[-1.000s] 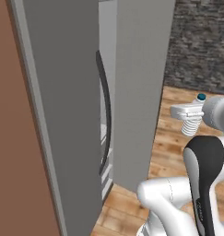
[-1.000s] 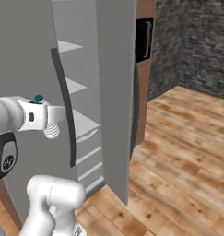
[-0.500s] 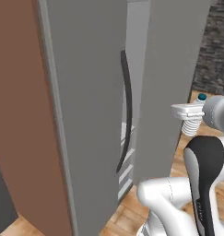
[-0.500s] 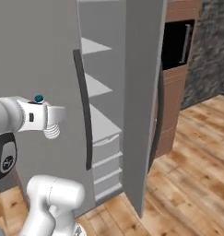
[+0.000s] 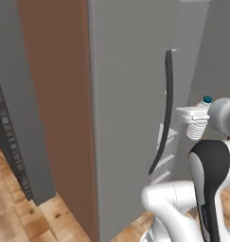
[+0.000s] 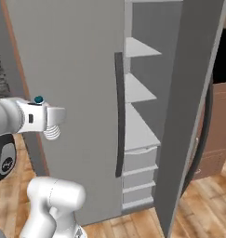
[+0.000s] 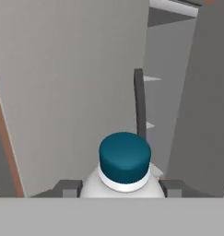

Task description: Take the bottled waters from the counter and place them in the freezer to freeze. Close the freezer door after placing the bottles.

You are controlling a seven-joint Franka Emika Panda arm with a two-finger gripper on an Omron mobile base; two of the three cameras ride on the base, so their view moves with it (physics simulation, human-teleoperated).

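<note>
My gripper (image 7: 125,190) is shut on one bottled water (image 7: 125,159), a white ribbed bottle with a dark teal cap. It holds the bottle (image 5: 197,130) upright at chest height in front of the freezer (image 6: 137,125). From the right base camera the gripper (image 6: 51,116) and bottle (image 6: 51,133) sit left of the closed door's dark handle (image 6: 118,116). The freezer door (image 6: 191,93) stands open on the right, baring pale shelves (image 6: 140,130) and drawers (image 6: 140,162). The counter is out of view.
A brown cabinet side (image 5: 55,94) flanks the fridge on the left, with a dark slatted panel (image 5: 5,137) beyond it. The closed grey door (image 5: 130,94) is close ahead. A black oven recess (image 6: 223,56) lies behind the open door. The floor (image 6: 207,204) is wooden.
The whole picture has shifted: the base has driven and the fridge now looms closer, with its open compartment more to the right. Relative to the base, the arm and the held bottle have not moved.
</note>
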